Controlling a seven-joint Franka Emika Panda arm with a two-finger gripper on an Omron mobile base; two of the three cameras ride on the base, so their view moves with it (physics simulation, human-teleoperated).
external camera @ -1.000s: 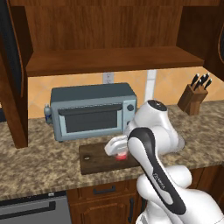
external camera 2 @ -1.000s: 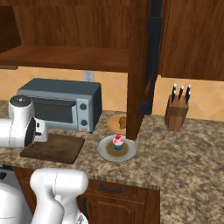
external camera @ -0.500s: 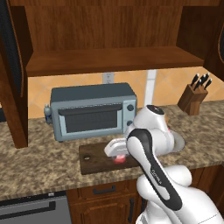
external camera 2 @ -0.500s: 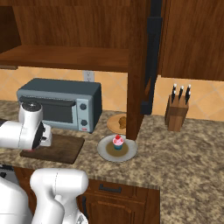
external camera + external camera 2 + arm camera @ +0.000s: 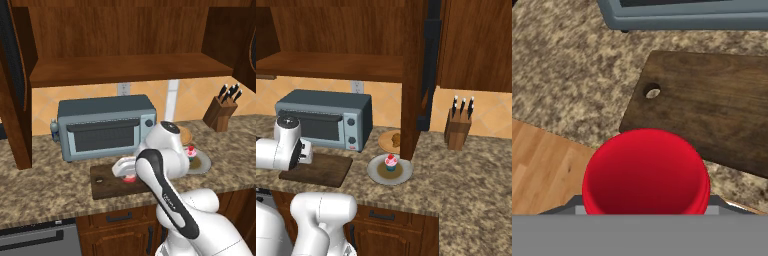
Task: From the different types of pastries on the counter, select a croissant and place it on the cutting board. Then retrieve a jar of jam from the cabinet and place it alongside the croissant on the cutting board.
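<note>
On the surface (image 5: 466, 175), a pink-frosted cupcake (image 5: 390, 162) sits on a grey plate (image 5: 376, 172) between the cutting board (image 5: 323, 170) and knife block (image 5: 457, 131).

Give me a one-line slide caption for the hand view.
Gripper holds the red jam jar above the cutting board edge.

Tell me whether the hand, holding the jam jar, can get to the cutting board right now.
Probably yes. The hand grips the jam jar just above the cutting board, whose surface looks bare in the hand view, and the toaster oven sits behind it, out of the way.
</note>
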